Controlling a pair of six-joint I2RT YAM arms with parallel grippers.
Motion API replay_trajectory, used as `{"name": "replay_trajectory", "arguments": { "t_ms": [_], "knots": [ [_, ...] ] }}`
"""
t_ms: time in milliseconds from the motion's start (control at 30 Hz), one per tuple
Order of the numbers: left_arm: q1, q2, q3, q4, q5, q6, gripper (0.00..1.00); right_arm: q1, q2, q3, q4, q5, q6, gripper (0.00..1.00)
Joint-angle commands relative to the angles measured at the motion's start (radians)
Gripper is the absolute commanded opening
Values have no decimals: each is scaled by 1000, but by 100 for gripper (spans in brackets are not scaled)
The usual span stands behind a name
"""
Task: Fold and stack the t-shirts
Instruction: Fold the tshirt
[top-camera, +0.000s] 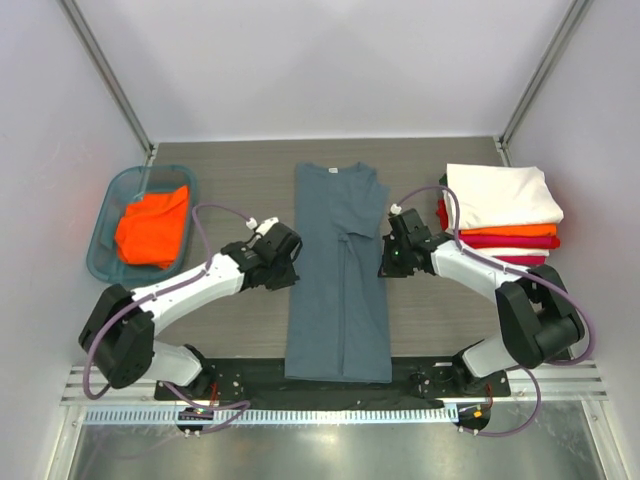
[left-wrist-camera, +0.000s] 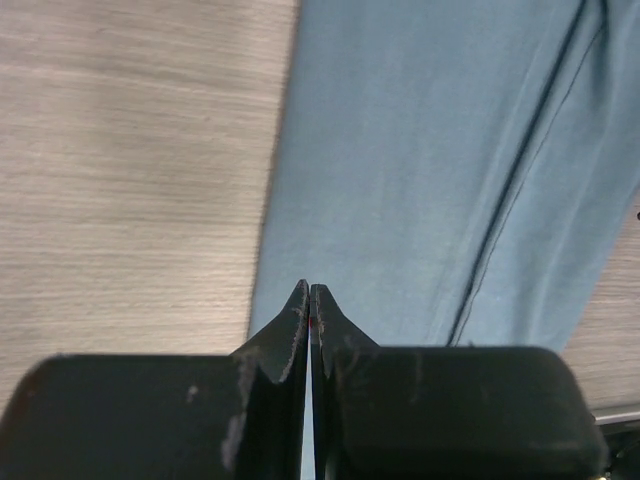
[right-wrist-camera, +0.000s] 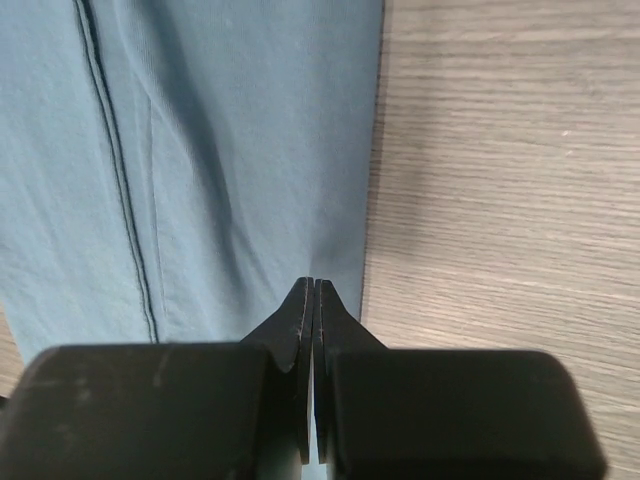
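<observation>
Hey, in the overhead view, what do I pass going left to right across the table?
Basket holding an orange shirt → left fingers → blue-grey shirt → right fingers → shirt stack.

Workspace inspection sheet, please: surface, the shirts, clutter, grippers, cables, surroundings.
Surface: grey wood-grain table.
Job's things: blue-grey t-shirt at centre, sides folded in; folded stack right, white on top, orange and red beneath; orange t-shirt in teal basket, left.
Clutter: nothing seen.
Grippers: left gripper and right gripper shut at the blue-grey t-shirt's edges; pinch unclear.
Cables: purple cables looped along both arms.
Surroundings: white walls, metal rail at near edge.
</observation>
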Motion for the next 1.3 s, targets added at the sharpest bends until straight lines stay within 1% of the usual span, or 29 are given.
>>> {"name": "replay_trajectory", "arguments": {
  "t_ms": [0, 100, 133, 167, 200, 233, 267, 400, 467, 567, 600, 733, 867, 900, 1033, 1267],
  "knots": [
    [17, 45, 112, 50, 7, 49, 0, 6, -22, 53, 43, 33, -22, 1],
    [50, 91, 177, 49, 10, 70, 0, 5, 30, 149, 23, 66, -45, 1],
    [61, 131, 229, 47, 14, 77, 0, 3, 50, 177, 17, 105, -49, 1],
    [82, 150, 255, 46, 24, 87, 0, 1, 78, 239, 3, 112, -52, 1],
    [92, 168, 281, 44, 27, 95, 0, 1, 130, 272, -6, 115, -58, 1],
    [99, 212, 335, 43, 30, 100, 0, -3, 161, 304, -12, 118, -60, 1],
    [115, 231, 359, 41, 39, 104, 0, -6, 187, 362, -27, 124, -65, 1],
    [150, 350, 484, 26, 63, 127, 0, -15, 325, 490, -46, 129, -63, 1],
    [171, 424, 549, 15, 77, 132, 0, -20, 363, 549, -55, 132, -56, 1],
    [199, 493, 605, 11, 111, 135, 0, -32, 429, 620, -67, 135, -49, 1],
    [207, 537, 634, 12, 138, 132, 0, -37, 442, 635, -72, 136, -49, 1],
    [236, 633, 700, 30, 189, 127, 0, -57, 501, 689, -83, 150, -52, 1],
    [260, 729, 760, 29, 195, 126, 0, -80, 549, 725, -84, 149, -59, 1],
    [263, 745, 769, 29, 224, 126, 0, -83, 567, 729, -86, 146, -59, 1],
    [286, 837, 832, 27, 238, 118, 0, -100, 630, 764, -84, 146, -62, 1],
    [342, 972, 955, 27, 304, 109, 0, -138, 773, 896, -86, 115, -40, 1]
  ]
}}
